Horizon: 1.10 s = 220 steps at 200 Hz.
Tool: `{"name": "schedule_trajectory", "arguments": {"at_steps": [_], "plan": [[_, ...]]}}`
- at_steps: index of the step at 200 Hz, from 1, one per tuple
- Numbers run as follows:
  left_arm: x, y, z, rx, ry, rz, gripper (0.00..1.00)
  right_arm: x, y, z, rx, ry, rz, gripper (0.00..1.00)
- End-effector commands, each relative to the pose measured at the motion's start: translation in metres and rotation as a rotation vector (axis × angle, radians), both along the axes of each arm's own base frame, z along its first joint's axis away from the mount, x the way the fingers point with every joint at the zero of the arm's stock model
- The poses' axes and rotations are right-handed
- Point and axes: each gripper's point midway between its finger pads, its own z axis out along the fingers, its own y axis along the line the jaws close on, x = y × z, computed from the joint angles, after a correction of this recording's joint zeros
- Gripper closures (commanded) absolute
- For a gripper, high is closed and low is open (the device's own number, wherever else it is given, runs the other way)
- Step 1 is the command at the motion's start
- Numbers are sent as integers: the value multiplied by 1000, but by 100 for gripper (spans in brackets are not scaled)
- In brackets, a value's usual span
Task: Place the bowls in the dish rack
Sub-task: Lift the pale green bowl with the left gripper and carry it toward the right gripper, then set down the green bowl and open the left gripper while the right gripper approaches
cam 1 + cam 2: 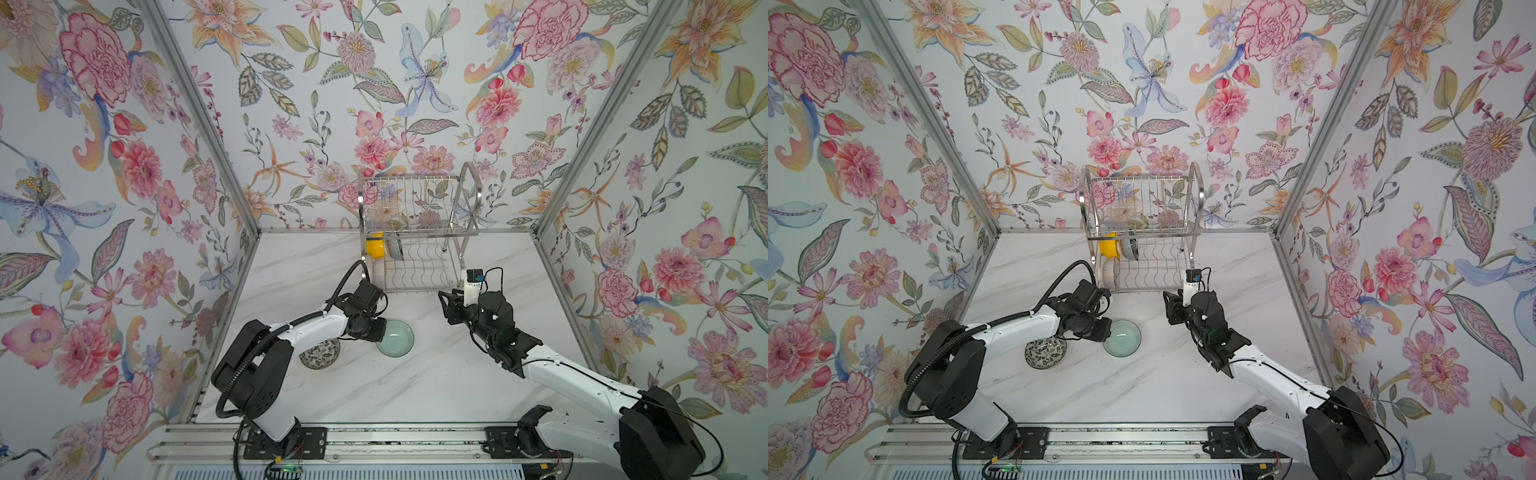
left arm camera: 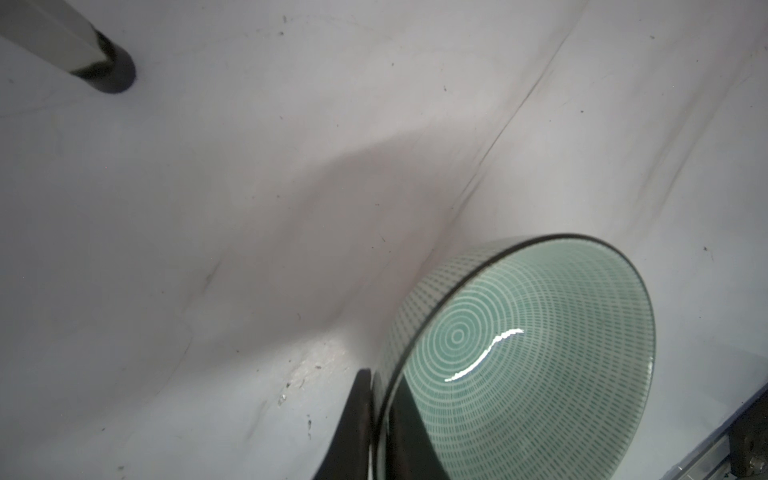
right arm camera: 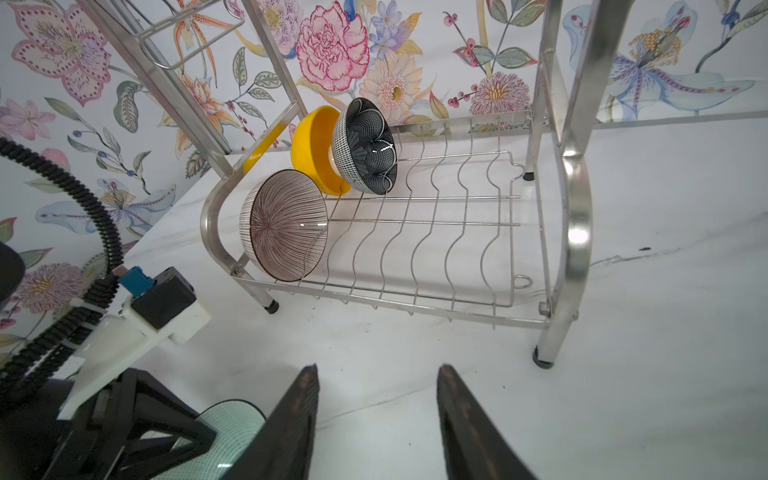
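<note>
Right wrist view: one dish rack fills mid-frame. Three bowls stand on edge at the left end of its lower tier: yellow bowl, navy bowl and pink ribbed bowl. In both top views, two bowls sit on the table below the rack: pale green bowl at centre and speckled bowl to its left. Left gripper: jaws narrow, pinching the pale green bowl's rim, one finger inside and one outside. Right gripper: jaws apart, bare table between them.
</note>
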Motion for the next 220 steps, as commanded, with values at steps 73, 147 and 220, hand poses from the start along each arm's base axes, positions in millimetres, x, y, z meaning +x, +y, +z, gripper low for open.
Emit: {"name": "schedule_trajectory", "arguments": {"at_steps": [73,147,220], "plan": [[3,6,57,-12,-114,-58,38,-24,50,8,-170,19,310,51],[-2,40,97,-170,-159,-78,9,-50,103,-3,-292,34,569,40],[36,109,117,-227,-235,184,1,-67,136,-27,-478,99,716,39]]}}
